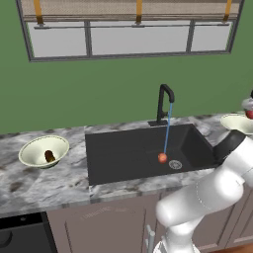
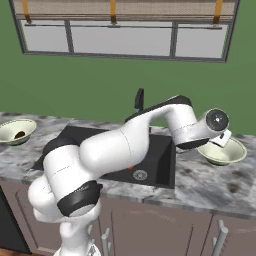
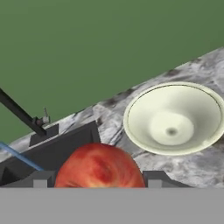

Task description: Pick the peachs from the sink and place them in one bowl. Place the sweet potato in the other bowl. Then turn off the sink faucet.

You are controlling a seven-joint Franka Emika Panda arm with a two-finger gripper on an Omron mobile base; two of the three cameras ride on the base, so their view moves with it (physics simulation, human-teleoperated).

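Carrying one apple [image 3: 99, 166] pinched between the fingers [image 3: 39, 179] toward the empty bowl [image 3: 175, 118] on the counter [image 1: 29, 188] right of the sink [image 1: 143, 153]; centre it above before lowering and releasing.

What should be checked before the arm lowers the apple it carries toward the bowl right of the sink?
1. Held apple sits between the gripper fingers: ok.
2. Right bowl has nothing in it: ok.
3. Apple is directly over that bowl: not ok; in the hand view the bowl lies ahead and to one side.
4. Sweet potato already lies in the left bowl: ok.
5. Peach waits in the sink near the drain: ok.
6. Faucet turned off: not ok; the water stream is running.
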